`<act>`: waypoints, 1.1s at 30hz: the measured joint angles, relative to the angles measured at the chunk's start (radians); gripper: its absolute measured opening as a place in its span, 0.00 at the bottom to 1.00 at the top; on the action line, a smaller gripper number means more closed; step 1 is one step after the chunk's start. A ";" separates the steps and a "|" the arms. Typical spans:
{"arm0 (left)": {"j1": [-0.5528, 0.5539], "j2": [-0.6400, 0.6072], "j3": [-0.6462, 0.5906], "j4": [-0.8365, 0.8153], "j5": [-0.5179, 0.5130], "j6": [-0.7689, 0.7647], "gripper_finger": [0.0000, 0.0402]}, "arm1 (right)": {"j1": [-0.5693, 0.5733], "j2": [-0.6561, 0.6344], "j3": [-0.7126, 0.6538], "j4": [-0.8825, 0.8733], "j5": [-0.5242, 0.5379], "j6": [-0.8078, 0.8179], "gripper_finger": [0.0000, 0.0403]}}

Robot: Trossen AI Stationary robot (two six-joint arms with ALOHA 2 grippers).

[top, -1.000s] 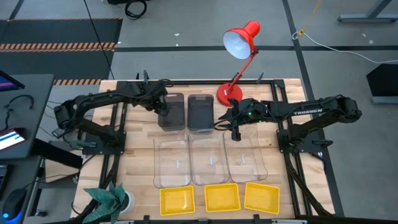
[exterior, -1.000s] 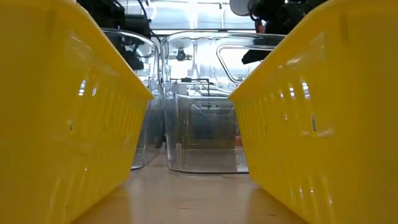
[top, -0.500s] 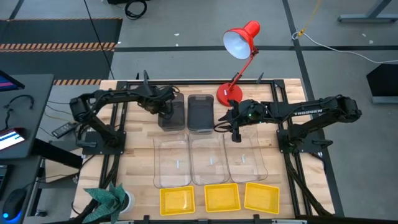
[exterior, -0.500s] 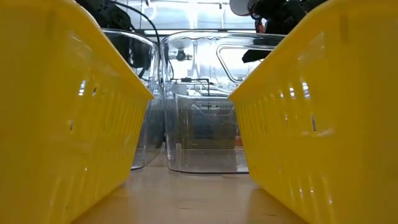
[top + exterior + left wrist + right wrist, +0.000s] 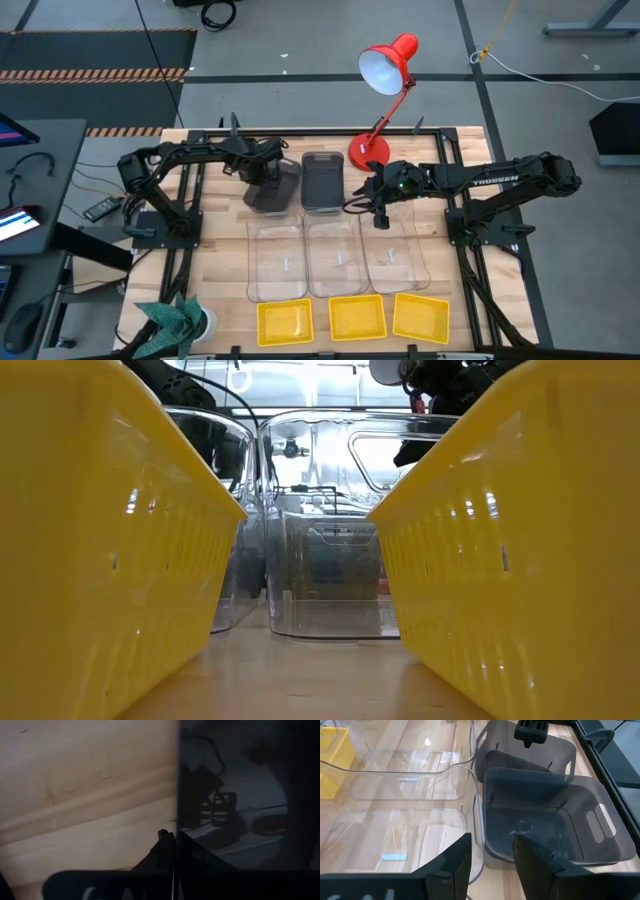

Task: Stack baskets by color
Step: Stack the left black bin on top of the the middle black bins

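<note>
Wooden table [image 5: 215, 262]: left claw [image 5: 262, 176], arm stretched across the back, clamps the tilted left dark grey basket [image 5: 274, 189]; right claw [image 5: 490, 857] hovers parted beside the second grey basket [image 5: 322, 181].

Counted on the counter [image 5: 215, 270]: three yellow baskets [image 5: 357, 317] in a row, three clear baskets [image 5: 335, 258] in a row behind them, and two separate dark grey baskets [image 5: 322, 182] visible from above. Also one red desk lamp [image 5: 385, 70] and two dark arms [image 5: 500, 180].
</note>
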 joint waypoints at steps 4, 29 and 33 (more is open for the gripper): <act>0.000 -0.001 0.000 -0.008 -0.002 -0.044 0.03 | 0.000 0.000 0.000 0.000 0.000 0.000 0.37; 0.047 -0.063 0.587 -0.313 -0.014 0.030 0.02 | -0.004 -0.026 0.000 -0.164 0.265 0.002 0.37; -0.022 -0.062 0.584 -0.227 0.003 0.004 0.02 | -0.020 -0.061 -0.003 -0.183 0.328 0.030 0.37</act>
